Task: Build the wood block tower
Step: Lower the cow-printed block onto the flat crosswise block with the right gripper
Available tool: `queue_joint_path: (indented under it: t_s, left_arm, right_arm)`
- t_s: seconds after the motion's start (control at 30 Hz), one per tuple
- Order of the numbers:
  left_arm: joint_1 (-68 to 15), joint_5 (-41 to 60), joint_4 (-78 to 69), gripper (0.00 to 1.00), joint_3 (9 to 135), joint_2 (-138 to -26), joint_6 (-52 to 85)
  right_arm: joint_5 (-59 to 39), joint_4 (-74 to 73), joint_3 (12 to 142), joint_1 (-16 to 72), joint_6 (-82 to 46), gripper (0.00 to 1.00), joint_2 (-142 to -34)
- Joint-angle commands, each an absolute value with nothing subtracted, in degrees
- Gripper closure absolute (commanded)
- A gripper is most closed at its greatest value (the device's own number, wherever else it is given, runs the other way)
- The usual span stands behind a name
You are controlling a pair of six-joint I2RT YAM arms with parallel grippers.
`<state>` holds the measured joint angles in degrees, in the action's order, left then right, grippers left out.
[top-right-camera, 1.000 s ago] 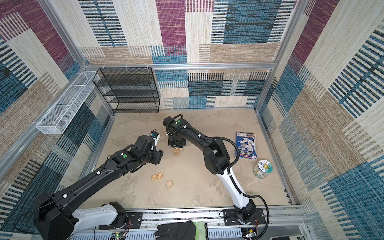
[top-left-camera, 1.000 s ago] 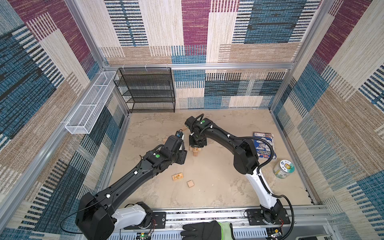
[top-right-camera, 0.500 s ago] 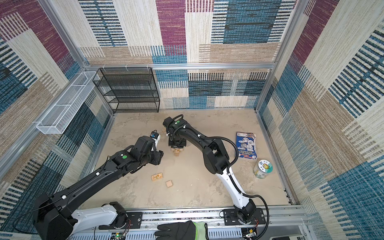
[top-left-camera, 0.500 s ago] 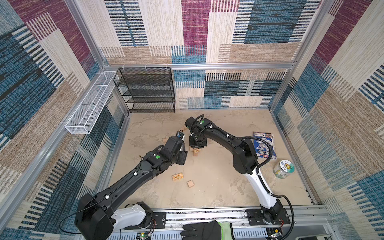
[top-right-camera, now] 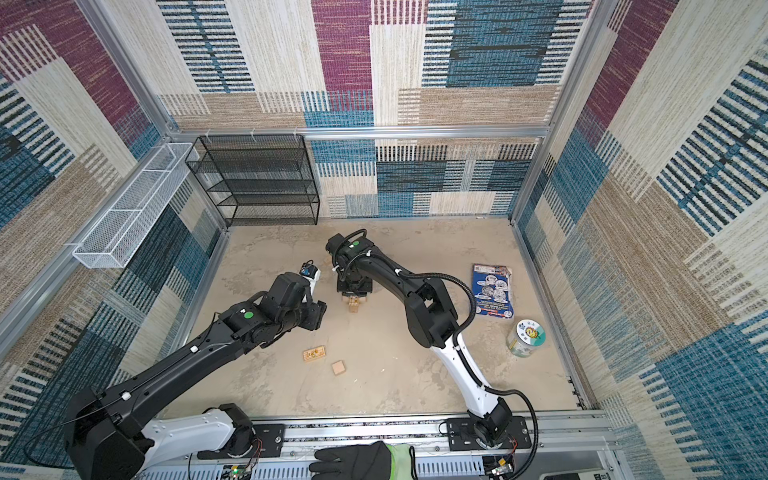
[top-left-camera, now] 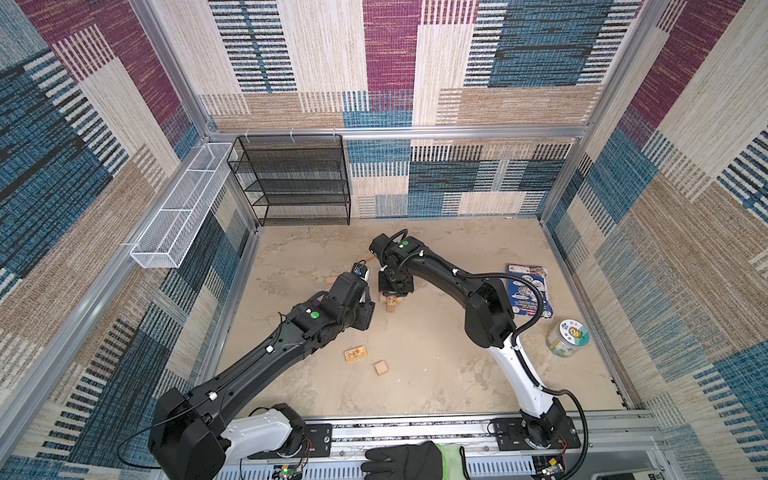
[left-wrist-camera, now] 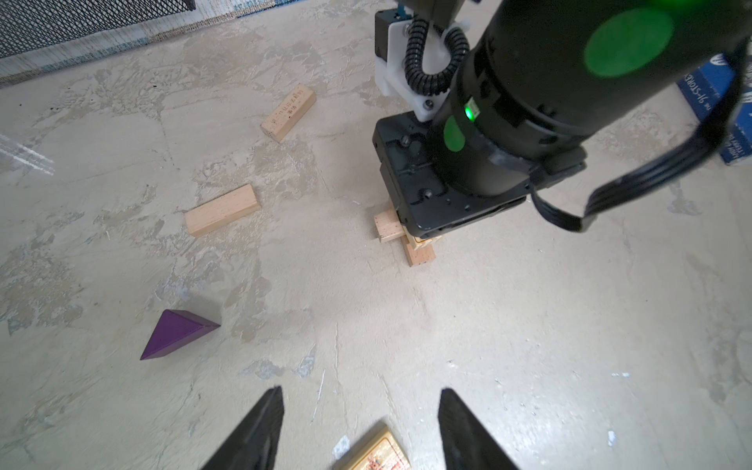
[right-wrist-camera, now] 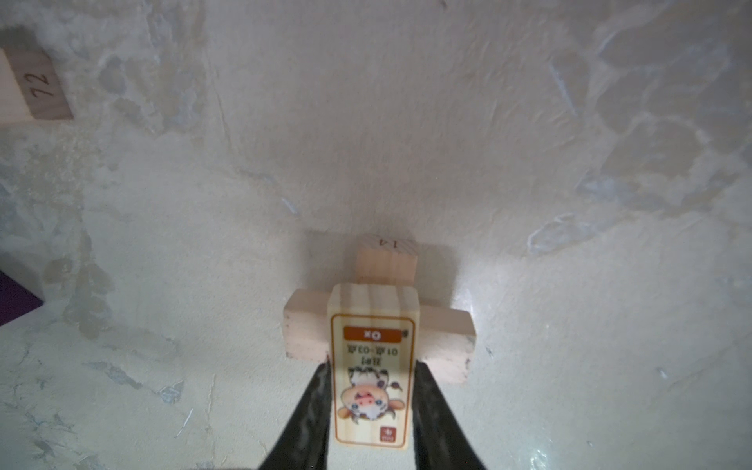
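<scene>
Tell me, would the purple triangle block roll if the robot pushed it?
Probably not: the purple triangular wooden wedge lies on a flat face with sharp edges, so it should slide, not roll. It looks solid, likely stiff and light. Its sloped sides might slip when pinched.

Smooth matt wood block [right-wrist-camera: 372, 309], rough floor [right-wrist-camera: 407, 122]

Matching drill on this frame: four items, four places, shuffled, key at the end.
1. cow-print block
2. purple wedge
3. cube
4. jar

A. on the floor near two loose bricks
B. next to the blue booklet
C. in the right pincer, atop the crossed stack
D. on the floor beside the orange-print block

Pairs: 1-C, 2-A, 3-D, 4-B
</scene>
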<state>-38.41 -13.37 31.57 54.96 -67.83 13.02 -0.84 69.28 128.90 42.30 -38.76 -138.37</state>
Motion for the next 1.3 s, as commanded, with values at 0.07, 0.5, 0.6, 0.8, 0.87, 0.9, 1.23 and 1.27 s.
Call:
queue_joint_path:
  t_s: [0.07,0.5,0.6,0.8,0.87,0.9,1.23,1.27]
  left_arm:
    - [-38.50,-14.45,31.79,0.35,54.76,-67.50,12.66]
    - [-38.58,-14.91,31.56,0.35,54.55,-67.03,12.66]
    - [-38.58,-14.90,31.39,0.34,54.32,-66.58,12.74]
    - [-38.57,-14.94,31.20,0.34,54.06,-66.19,12.74]
    - [-38.58,-15.07,31.20,0.34,54.08,-66.16,12.74]
    - [-38.58,-15.05,31.15,0.34,54.05,-66.10,12.75]
    - [-38.76,-15.29,31.20,0.34,53.98,-65.86,12.66]
    - [-38.76,-15.34,31.18,0.34,53.99,-65.84,12.66]
  right_arm:
    - [-0.45,70.18,130.12,42.28,-39.38,0.43,-138.86]
    - [-0.54,71.60,131.84,42.23,-39.90,0.46,-139.11]
    - [-1.35,71.68,131.75,42.27,-40.16,0.49,-139.00]
    - [-2.07,71.47,131.44,42.28,-40.59,0.55,-139.05]
    - [-1.99,71.47,131.05,42.27,-40.61,0.55,-139.10]
    - [-2.00,71.47,130.88,42.28,-40.69,0.56,-138.99]
    - [-1.88,71.48,130.73,42.28,-41.13,0.60,-139.04]
    - [-1.91,71.57,130.77,42.28,-41.19,0.61,-139.03]
